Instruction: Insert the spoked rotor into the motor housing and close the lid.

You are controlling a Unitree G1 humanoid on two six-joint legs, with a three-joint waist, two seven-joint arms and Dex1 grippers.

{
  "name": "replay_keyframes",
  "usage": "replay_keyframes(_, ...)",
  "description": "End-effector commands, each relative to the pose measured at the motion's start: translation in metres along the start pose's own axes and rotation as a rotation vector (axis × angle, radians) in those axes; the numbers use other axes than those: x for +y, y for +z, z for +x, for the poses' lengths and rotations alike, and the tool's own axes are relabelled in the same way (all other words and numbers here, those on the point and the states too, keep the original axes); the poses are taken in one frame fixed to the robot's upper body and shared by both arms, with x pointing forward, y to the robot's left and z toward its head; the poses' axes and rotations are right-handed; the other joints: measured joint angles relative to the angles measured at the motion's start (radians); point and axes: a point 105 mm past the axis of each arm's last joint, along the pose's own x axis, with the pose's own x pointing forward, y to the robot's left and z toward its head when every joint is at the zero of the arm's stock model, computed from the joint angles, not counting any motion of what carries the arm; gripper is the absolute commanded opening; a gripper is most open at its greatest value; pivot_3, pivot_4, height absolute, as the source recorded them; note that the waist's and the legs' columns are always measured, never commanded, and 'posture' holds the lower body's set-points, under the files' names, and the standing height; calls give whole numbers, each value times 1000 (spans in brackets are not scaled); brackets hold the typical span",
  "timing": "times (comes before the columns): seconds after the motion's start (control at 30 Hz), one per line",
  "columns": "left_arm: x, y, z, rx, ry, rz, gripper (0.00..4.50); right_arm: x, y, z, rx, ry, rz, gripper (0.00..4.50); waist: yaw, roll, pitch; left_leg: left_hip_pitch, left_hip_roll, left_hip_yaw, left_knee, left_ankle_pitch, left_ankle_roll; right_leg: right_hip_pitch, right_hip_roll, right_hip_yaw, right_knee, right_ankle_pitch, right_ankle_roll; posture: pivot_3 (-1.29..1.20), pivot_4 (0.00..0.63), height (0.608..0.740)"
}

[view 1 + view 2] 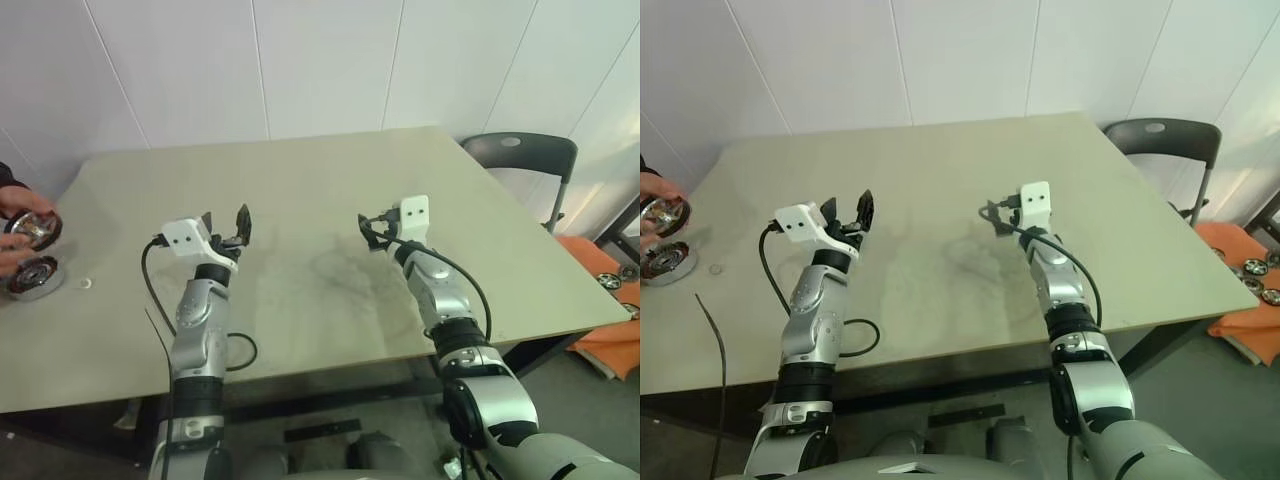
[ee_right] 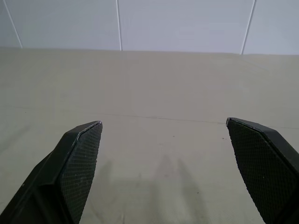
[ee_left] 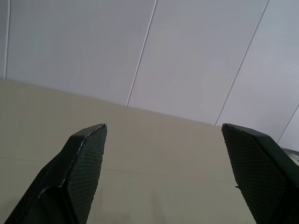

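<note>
Grippers hover over the beige table (image 1: 330, 190), both empty. Left gripper (image 1: 226, 224) has its two black fingers spread wide apart, touching nothing, its pads (image 3: 86, 163) held above bare tabletop. Right gripper (image 1: 373, 229) is likewise wide open, gripping nothing, with bare table beyond its fingertips (image 2: 81, 158). Well off to the left gripper's outer side, at the table's left edge, a person's hand (image 1: 22, 203) holds a round metal part (image 1: 32, 229) above the table; which part it is cannot be told. Just below that hand, the motor housing (image 1: 33, 275) rests on the table, a small white ring (image 1: 86, 283) beside it. A dark chair (image 1: 520, 155) stands beyond the right gripper, past the table's far corner.
</note>
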Motion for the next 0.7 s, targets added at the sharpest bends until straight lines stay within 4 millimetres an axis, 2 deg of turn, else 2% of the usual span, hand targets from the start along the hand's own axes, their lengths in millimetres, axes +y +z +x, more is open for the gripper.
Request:
replay_keyframes(0.03, -4, 16, 0, -62, -12, 11, 4184, 6, 20, 4, -60, 22, -18, 4439, 0, 0, 0, 0, 0, 0, 0, 0, 0, 0, 0, 0, 0, 0, 0, 0, 0, 740)
replay_keyframes(0.37, -1, 17, -1, -64, 2, 15, 4184, 9, 20, 6, -55, 30, -23, 4439, 0, 0, 0, 0, 0, 0, 0, 0, 0, 0, 0, 0, 0, 0, 0, 0, 0, 740)
replay_keyframes(0.7, -6, 16, 2, -60, -13, 6, 4184, 4, 22, 4, -60, 18, -29, 4439, 0, 0, 0, 0, 0, 0, 0, 0, 0, 0, 0, 0, 0, 0, 0, 0, 0, 740)
